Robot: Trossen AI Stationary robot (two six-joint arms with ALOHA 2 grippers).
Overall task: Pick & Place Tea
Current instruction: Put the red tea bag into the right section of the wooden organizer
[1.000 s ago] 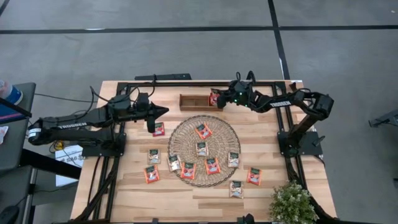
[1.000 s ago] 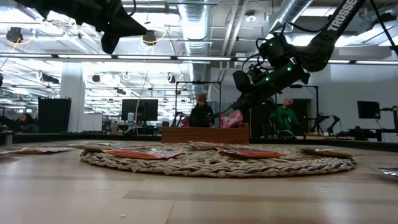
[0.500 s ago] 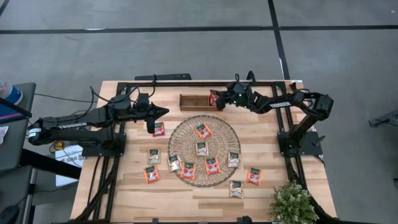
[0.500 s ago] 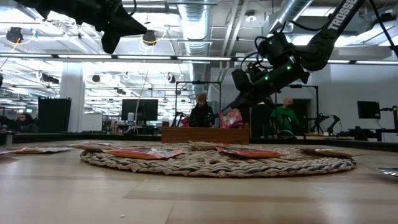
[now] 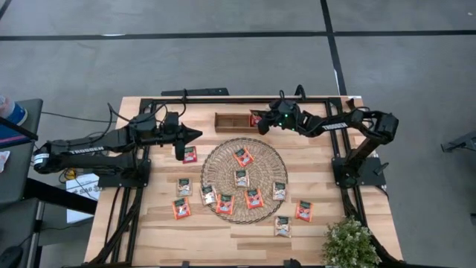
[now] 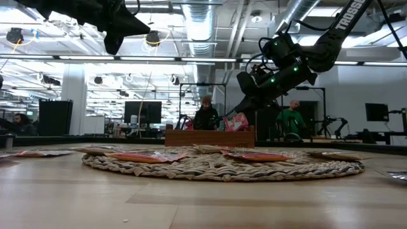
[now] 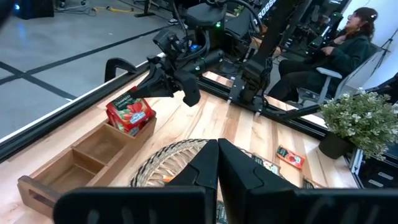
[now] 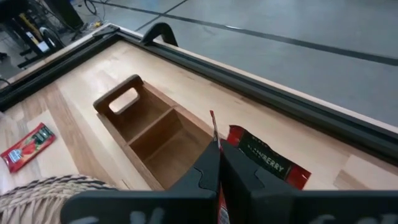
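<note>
The tea is small flat sachets; several lie on the round woven mat (image 5: 244, 180) and on the table around it, such as one (image 5: 190, 155) at the mat's far left. The brown wooden tray (image 5: 234, 121) stands at the far edge. My right gripper (image 8: 217, 168) is over the tray's right end, shut on a red sachet (image 7: 129, 114). A second red sachet with a dark label (image 8: 266, 163) stands right beside it. My left gripper (image 7: 217, 163) is shut and holds nothing; it hovers left of the mat (image 5: 195, 134). My right gripper pinches the red sachet between its two fingers; its thin upper edge (image 8: 213, 127) shows edge-on just past the fingertips. The fingers slant down from the table's right. The sachet stands upright at the tray's right end compartment (image 7: 134, 127); its lower edge is hidden by the tray wall.
The tray's other compartments (image 8: 149, 127) are open. A potted plant (image 5: 349, 244) stands at the near right corner. Black frame rails (image 5: 149, 149) run along the table's sides. People sit in the room beyond the table (image 7: 348, 43).
My right arm has shifted a little toward the table's left above the tray's right end, still shut on the red sachet, which stays at that end of the tray. My left arm has kept still.
</note>
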